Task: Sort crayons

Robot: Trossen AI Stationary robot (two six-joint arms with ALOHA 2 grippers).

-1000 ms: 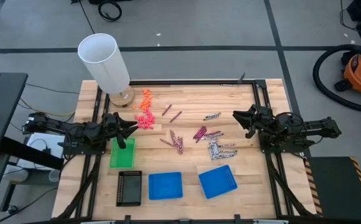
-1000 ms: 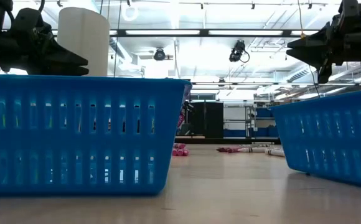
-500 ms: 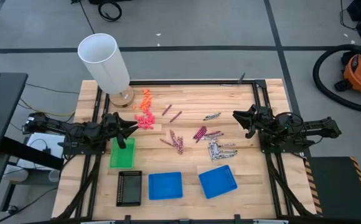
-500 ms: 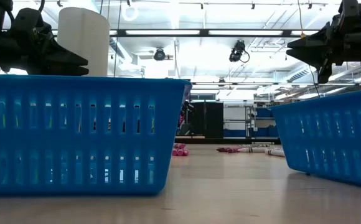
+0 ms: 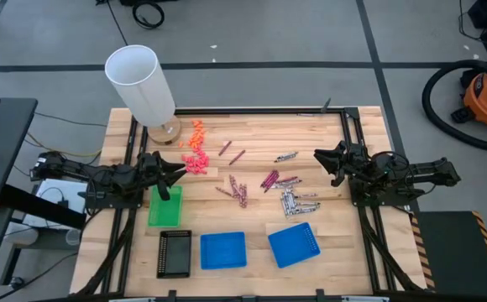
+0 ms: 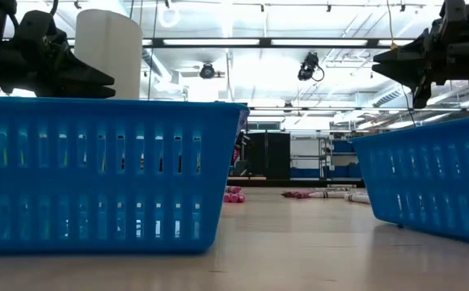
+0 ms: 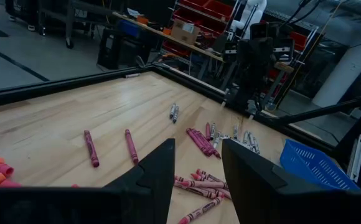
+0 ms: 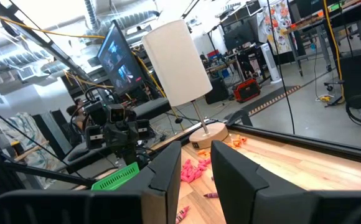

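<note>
Crayons lie loose on the wooden table: maroon-magenta ones (image 5: pixel 269 179), brownish-red ones (image 5: pixel 238 194), silvery grey ones (image 5: pixel 292 202), plus short orange (image 5: pixel 196 132) and pink foam pieces at the far left. My left gripper (image 5: pixel 180 173) hovers open and empty at the left edge, above the green tray (image 5: pixel 164 206). My right gripper (image 5: pixel 319 156) hovers open and empty at the right edge. Both show in the low view, left (image 6: pixel 109 81) and right (image 6: pixel 378 65). The crayons also show in the left wrist view (image 7: pixel 200 140).
Two blue trays (image 5: pixel 223 250) (image 5: pixel 295 244) and a black tray (image 5: pixel 174 253) stand near the front edge. A lamp with a white shade (image 5: pixel 141 81) stands at the far left corner. A black frame (image 5: pixel 252 110) borders the table.
</note>
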